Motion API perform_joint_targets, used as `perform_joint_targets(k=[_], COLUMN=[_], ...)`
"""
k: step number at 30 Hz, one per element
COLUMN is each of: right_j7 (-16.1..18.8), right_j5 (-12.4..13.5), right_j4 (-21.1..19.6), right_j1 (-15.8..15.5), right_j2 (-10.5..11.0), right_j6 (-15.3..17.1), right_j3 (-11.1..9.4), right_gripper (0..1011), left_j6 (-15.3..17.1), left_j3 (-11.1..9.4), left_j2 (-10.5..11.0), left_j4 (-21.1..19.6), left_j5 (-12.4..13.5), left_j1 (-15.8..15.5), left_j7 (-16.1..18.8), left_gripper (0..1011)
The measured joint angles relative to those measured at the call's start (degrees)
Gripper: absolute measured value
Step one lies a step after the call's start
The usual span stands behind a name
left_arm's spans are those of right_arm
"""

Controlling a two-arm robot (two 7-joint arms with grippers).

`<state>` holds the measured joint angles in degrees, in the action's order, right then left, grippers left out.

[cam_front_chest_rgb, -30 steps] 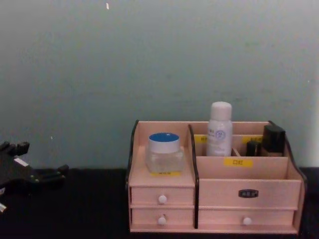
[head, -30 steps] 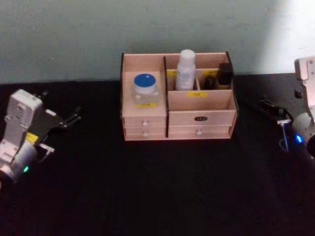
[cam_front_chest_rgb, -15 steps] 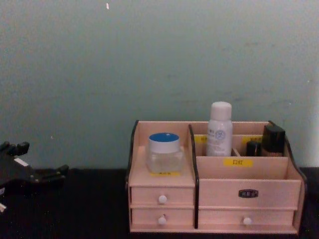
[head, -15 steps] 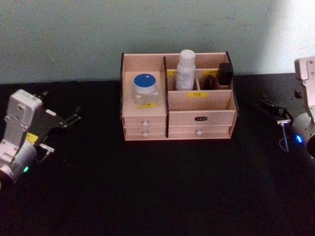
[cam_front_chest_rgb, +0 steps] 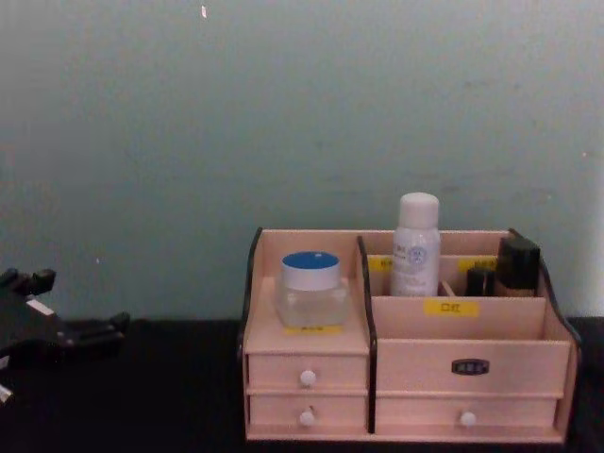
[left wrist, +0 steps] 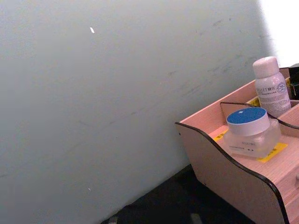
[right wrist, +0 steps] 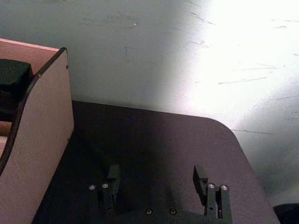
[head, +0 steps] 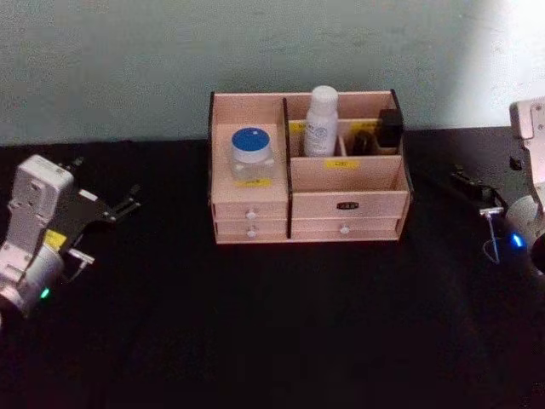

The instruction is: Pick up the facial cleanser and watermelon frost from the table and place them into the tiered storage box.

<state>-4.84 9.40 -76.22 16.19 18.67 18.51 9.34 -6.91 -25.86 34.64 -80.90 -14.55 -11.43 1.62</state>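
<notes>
The tiered storage box stands at the back middle of the black table. A clear jar with a blue lid sits on its left tier. A white labelled bottle stands upright in a back compartment. I cannot tell which of these is the facial cleanser or the watermelon frost. My left gripper rests open, far left of the box. Out to the box's right my right gripper is open and holds nothing.
Two dark small containers stand in the box's back right compartment. The box has white-knobbed drawers in front. A pale green wall rises right behind the table. Bare black tabletop stretches in front of the box.
</notes>
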Motion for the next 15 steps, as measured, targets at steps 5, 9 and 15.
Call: perform_joint_targets(k=[5,9,15], right_j7=[0.0,0.0,0.0], right_j5=[0.0,0.0,0.0], right_j4=[0.0,0.0,0.0], right_j1=[0.0,0.0,0.0], right_j2=[0.0,0.0,0.0], right_j6=[0.0,0.0,0.0], right_j3=[0.0,0.0,0.0], right_gripper=[1000,1000,1000], left_j6=[0.0,0.0,0.0], left_j3=[0.0,0.0,0.0], left_j2=[0.0,0.0,0.0], left_j4=[0.0,0.0,0.0], left_j5=[0.0,0.0,0.0], left_j1=[0.0,0.0,0.0], left_j7=[0.0,0.0,0.0], left_gripper=[1001,1001,1001])
